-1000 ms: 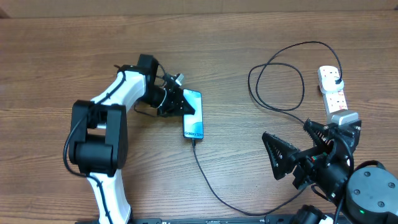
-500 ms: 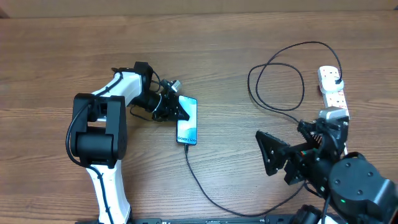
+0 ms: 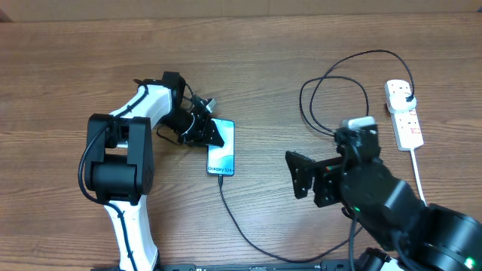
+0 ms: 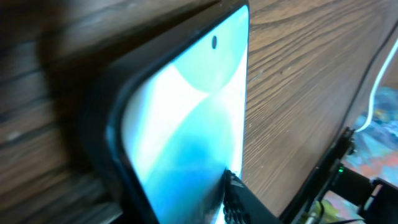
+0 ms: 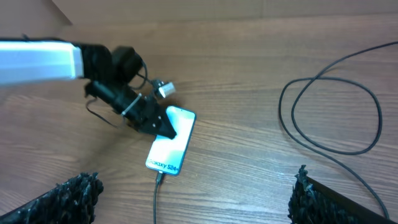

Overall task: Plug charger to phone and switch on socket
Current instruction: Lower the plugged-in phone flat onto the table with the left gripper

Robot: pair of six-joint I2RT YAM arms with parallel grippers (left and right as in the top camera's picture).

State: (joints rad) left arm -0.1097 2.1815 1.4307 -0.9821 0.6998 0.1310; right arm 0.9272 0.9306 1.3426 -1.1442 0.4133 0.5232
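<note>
Right gripper [image 3: 301, 175]: nearest me, hanging above the table [image 3: 68, 60] with its fingers spread wide and nothing between them.
Charger [image 3: 223, 185]: the thin black cable runs from the phone's near end towards 5 o'clock, sweeps along the near edge, then climbs and loops on its way to the strip at 2 o'clock.
Phone [image 3: 221, 150]: flat on the wood, screen lit pale blue, with the connector tip sitting at its 6 o'clock end. From here it looks plugged in.
Left gripper [image 3: 207, 134]: touching the phone's 11 o'clock corner. I cannot tell whether it is pinching the edge or only resting there.
Socket [image 3: 407, 120]: far right, well apart from both grippers, with the black plug seated at its 12 o'clock end.
Done, I'd say: both ends of the cable are connected.
Left: pressing the red-marked switch. Whether it is on is too small to read.
</note>
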